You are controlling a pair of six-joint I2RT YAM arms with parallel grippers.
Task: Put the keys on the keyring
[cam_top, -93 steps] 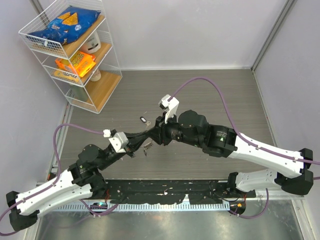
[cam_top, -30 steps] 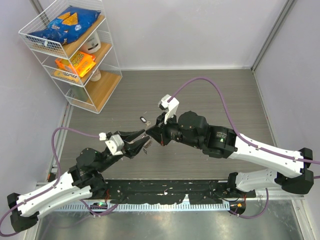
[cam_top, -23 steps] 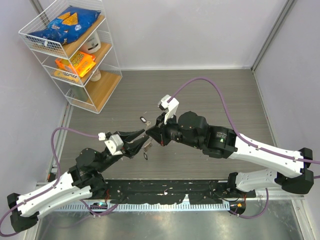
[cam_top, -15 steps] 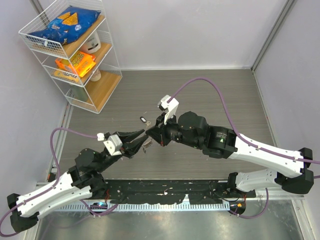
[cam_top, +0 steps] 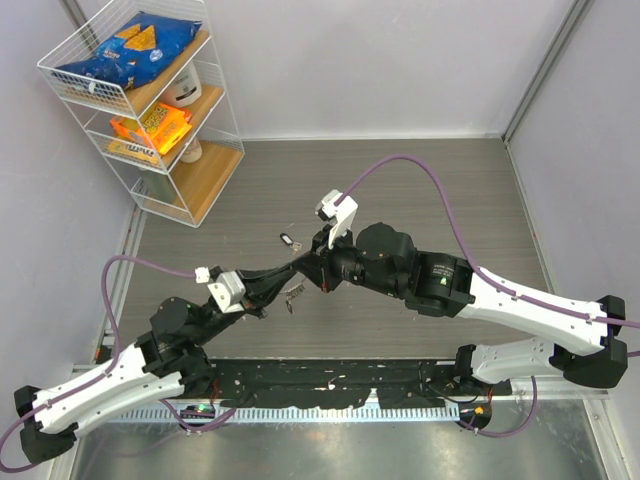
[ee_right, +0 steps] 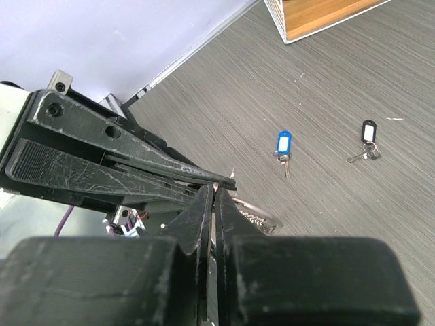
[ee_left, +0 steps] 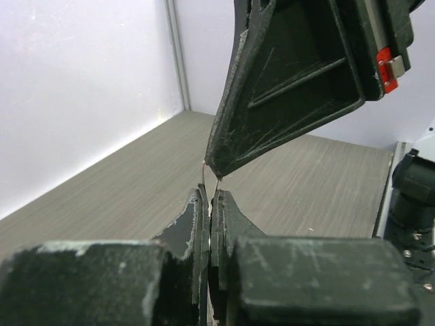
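Note:
The keyring point(ee_right: 262, 211), a thin silver loop with small keys point(cam_top: 293, 291) hanging from it, is held above the table between both arms. My right gripper point(ee_right: 215, 188) is shut on the ring's wire at its fingertips. My left gripper point(ee_left: 210, 192) meets it tip to tip from the other side. Its jaws are pressed onto the same thin wire point(ee_left: 217, 182), which runs up to the right gripper's fingers point(ee_left: 292, 81). Two more keys lie on the table beyond: one with a blue tag point(ee_right: 283, 144) and one with a black tag point(ee_right: 368, 132). The black-tagged key point(cam_top: 285, 240) also shows from above.
A white wire shelf point(cam_top: 140, 100) with snack bags stands at the back left, and its wooden bottom board point(ee_right: 319, 13) shows in the right wrist view. Grey walls close the table at the back and sides. A black rail point(cam_top: 330, 385) runs along the near edge.
The left gripper's jaws were spread beside the right fingertips a second ago. They have now closed onto the ring wire. The right arm has held still.

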